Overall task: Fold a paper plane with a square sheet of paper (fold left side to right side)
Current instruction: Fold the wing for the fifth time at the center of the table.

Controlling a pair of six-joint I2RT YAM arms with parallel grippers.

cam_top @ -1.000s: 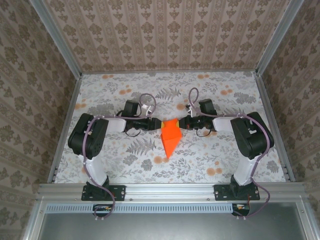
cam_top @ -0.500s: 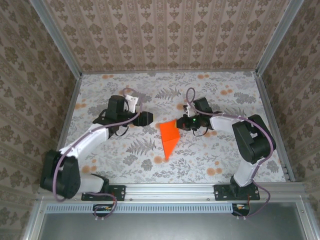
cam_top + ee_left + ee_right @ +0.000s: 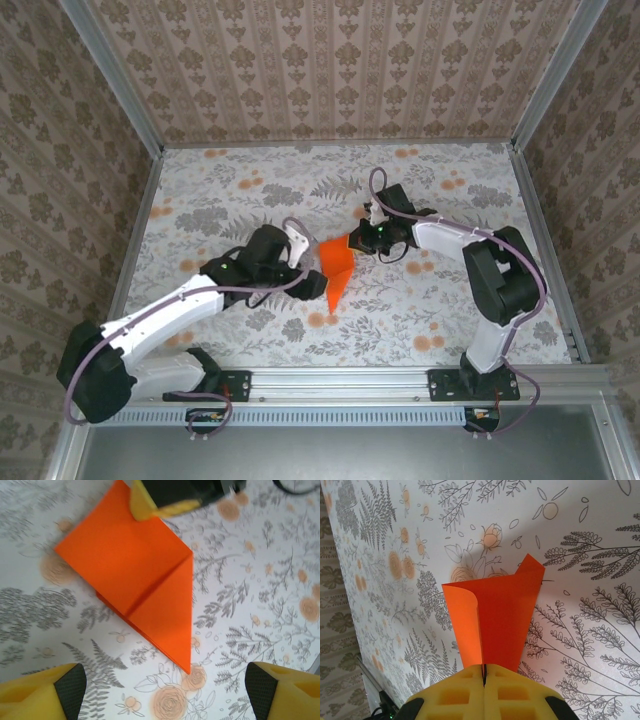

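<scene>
Left claw (image 3: 165, 686) swung beside orange sheet (image 3: 135, 575), seemingly apart; right claw (image 3: 483, 676) pinching.

A robot test cell, folks, a lab rig through and through! Under the left gripper (image 3: 318, 286) and the right gripper (image 3: 356, 240) lay a floral table cover (image 3: 430, 310). Beyond them stood a back wall (image 3: 330, 70) papered in damask, with the same paper to either side. Homely dressing, but bare aluminium posts (image 3: 112, 80) framed the corners. An aluminium rail (image 3: 340, 378) ran on the near side of the grippers with both arm bases (image 3: 205, 380) bolted to it, and a grey metal panel (image 3: 340, 455) lay nearer still.
</scene>
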